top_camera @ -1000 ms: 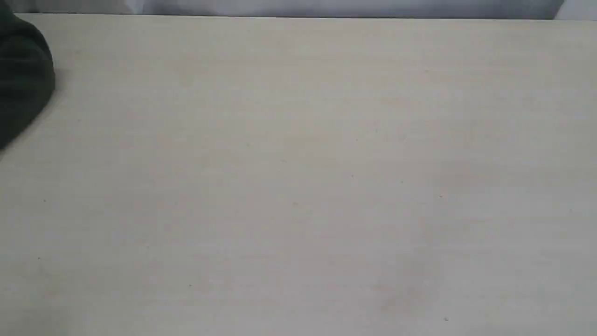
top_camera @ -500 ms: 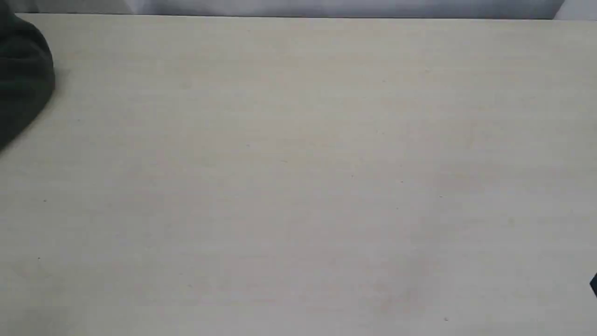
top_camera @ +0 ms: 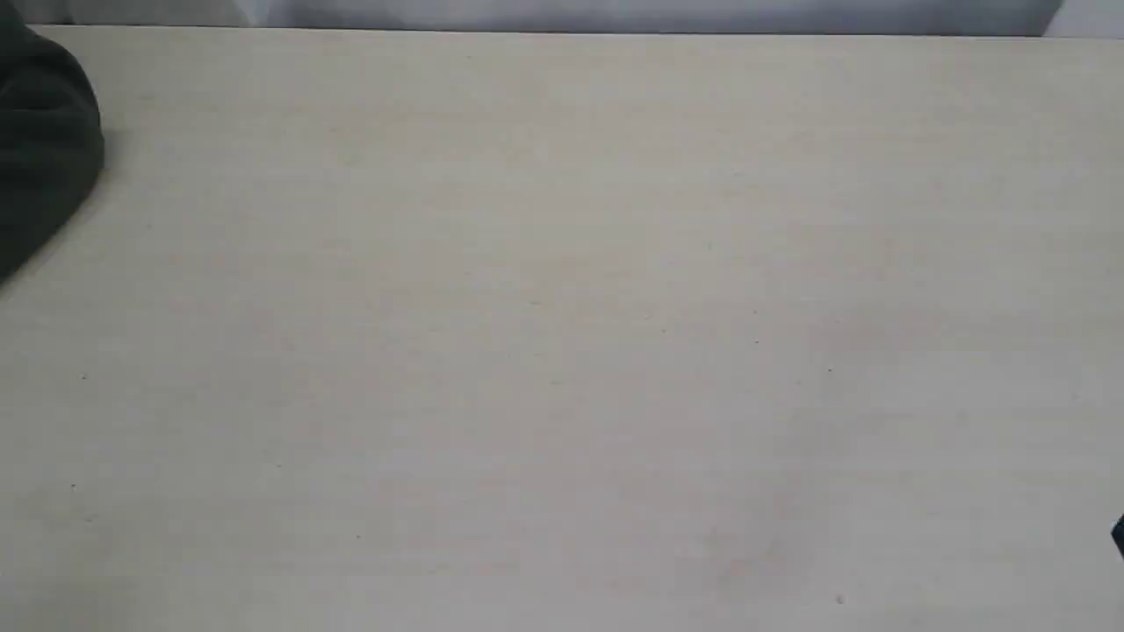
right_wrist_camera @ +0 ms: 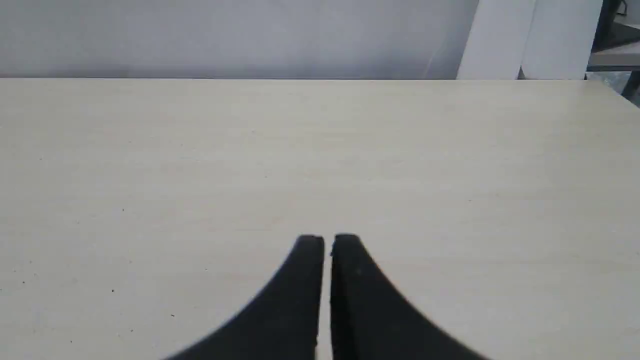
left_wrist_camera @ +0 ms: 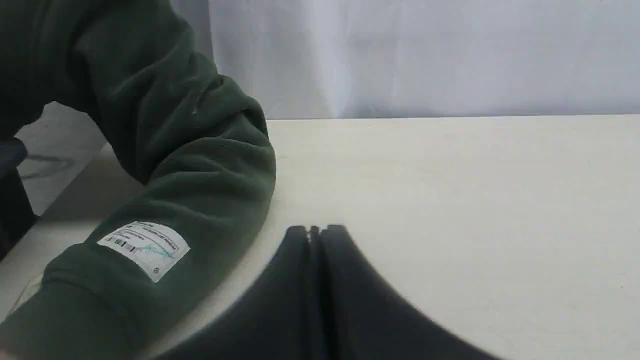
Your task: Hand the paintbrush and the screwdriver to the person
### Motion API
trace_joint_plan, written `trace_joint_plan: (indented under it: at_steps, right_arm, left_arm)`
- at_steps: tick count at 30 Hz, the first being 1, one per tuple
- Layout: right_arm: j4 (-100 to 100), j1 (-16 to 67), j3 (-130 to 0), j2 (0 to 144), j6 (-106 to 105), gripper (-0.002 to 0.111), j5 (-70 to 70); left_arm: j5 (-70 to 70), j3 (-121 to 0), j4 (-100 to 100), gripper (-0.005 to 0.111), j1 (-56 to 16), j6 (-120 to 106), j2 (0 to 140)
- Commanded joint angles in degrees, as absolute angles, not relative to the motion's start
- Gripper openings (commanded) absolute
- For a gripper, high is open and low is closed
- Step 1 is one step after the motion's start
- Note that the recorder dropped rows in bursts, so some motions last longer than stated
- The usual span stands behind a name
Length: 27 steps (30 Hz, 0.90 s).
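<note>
Neither the paintbrush nor the screwdriver shows in any view. The person's dark green sleeve rests at the table's far left edge; in the left wrist view the same sleeve, with a white label, lies close beside my left gripper, which is shut with nothing between its fingers. The person's hand is out of view. My right gripper hovers over bare table, its fingers nearly touching, holding nothing. A black sliver of the right arm pokes in at the exterior view's right edge.
The pale wooden table fills the exterior view, with a grey-white curtain behind its far edge. White panels stand past the table's far corner in the right wrist view.
A black sliver of the right arm came into view at the right edge half a second ago and stays there. The sleeve has hardly moved.
</note>
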<state>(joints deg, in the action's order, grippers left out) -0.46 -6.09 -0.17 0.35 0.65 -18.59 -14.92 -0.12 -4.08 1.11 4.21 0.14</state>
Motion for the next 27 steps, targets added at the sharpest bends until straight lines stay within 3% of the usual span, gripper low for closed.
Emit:
trace_joint_plan:
  at_steps: [1,27]
  right_arm:
    - [-0.9,-5.9,0.0,0.0,0.8,0.004,-18.5]
    - [-0.9,-5.8,0.0,0.0,-0.8,0.004,-19.1]
  left_arm:
    - [-14.3,0.0,-3.9,0.0,0.6,4.3,0.0]
    - [-14.2,0.0,-4.0,0.0,0.6,4.3,0.0]
